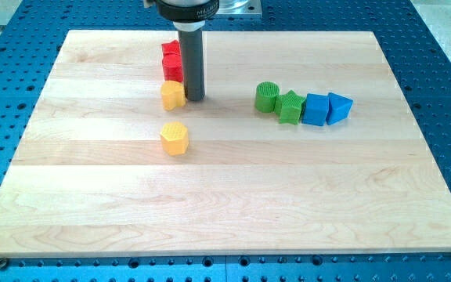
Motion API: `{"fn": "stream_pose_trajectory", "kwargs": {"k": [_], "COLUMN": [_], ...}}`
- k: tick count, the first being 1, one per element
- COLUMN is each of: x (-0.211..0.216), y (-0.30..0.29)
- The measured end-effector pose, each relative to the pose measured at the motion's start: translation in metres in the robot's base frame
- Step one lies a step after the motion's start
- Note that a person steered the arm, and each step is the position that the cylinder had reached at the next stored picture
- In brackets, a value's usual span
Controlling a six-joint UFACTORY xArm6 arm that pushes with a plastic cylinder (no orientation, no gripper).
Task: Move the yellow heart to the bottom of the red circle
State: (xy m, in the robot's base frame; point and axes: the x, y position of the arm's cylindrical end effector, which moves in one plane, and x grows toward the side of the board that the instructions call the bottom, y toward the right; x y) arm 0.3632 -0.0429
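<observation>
The red circle [173, 70] sits near the board's top, left of centre, touching another red block [170, 49] just above it. A yellow block that looks like the heart [172, 95] lies directly below the red circle, nearly touching it. My tip [193, 99] rests on the board right beside the yellow heart, on its right side, and the rod stands just right of the red circle. A second yellow block, apparently a hexagon [174, 139], lies further down, apart from the others.
A row of blocks lies right of centre: a green circle [267, 96], a green star [290, 108], a blue cube [315, 110] and a blue triangle [340, 107], touching one another. The wooden board [233, 204] rests on a blue perforated table.
</observation>
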Motion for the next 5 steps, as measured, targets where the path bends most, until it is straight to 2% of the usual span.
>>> {"fn": "stream_pose_trajectory", "kwargs": {"k": [1, 2, 3, 4, 5], "x": [0.015, 0.067, 0.142, 0.175, 0.167], "y": [0.027, 0.037, 0.033, 0.019, -0.008]}}
